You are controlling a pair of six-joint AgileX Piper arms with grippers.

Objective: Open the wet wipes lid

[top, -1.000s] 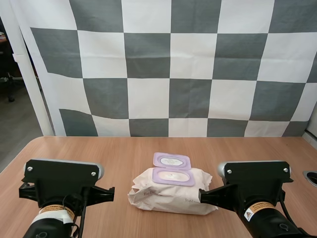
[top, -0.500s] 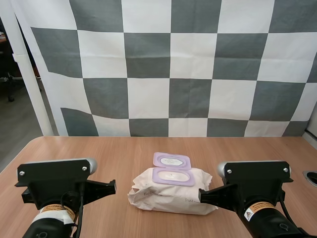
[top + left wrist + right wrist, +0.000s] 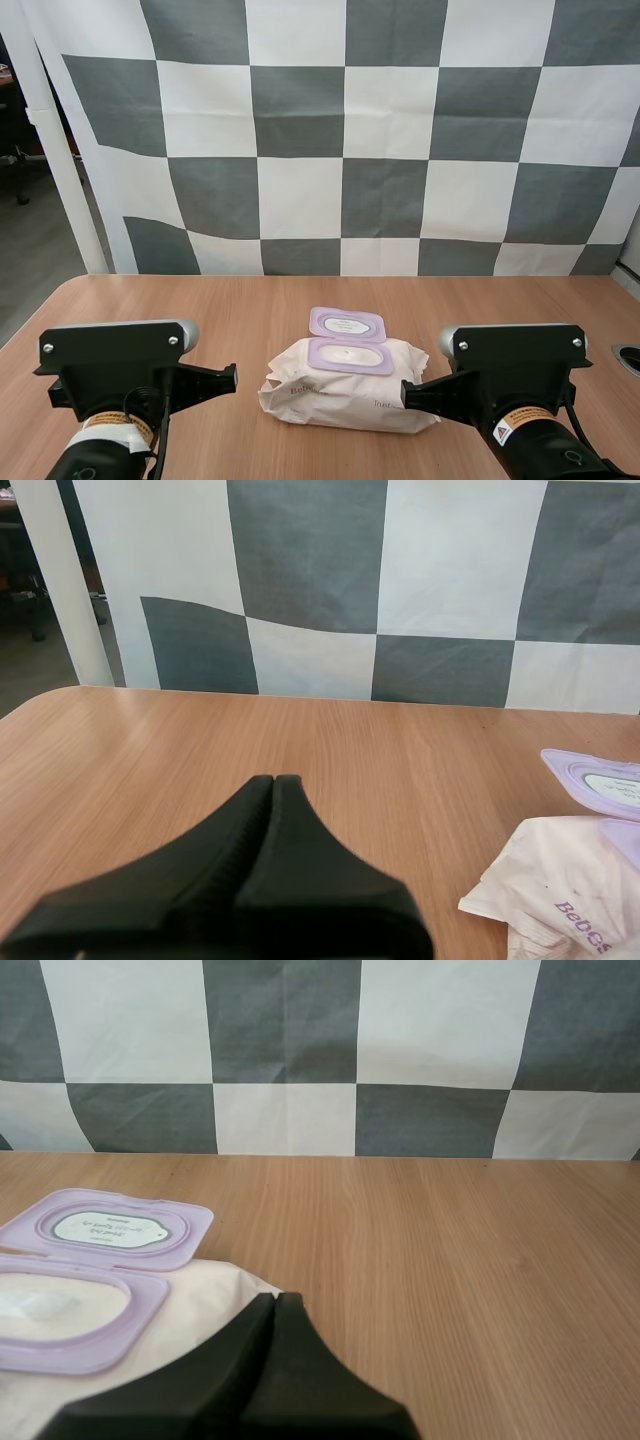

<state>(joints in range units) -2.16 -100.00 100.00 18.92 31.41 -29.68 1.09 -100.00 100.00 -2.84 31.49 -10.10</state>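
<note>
A white pack of wet wipes (image 3: pixel 345 388) lies mid-table between my two arms. Its purple lid (image 3: pixel 346 324) is flipped open and lies flat behind the purple-rimmed opening (image 3: pixel 348 356), where a white wipe shows. My left gripper (image 3: pixel 272 780) is shut on nothing, its fingers together as one dark wedge, to the left of the pack (image 3: pixel 560 890) and apart from it. My right gripper (image 3: pixel 275 1298) is also shut on nothing, its tip over the pack's right end, beside the open lid (image 3: pixel 110 1227).
The wooden table (image 3: pixel 250 310) stretches bare behind and to both sides of the pack. A dark round hole (image 3: pixel 627 358) sits near the table's right edge.
My left arm has shifted slightly to the right, toward the pack. The right arm and the pack have not moved; the lid stays open.
</note>
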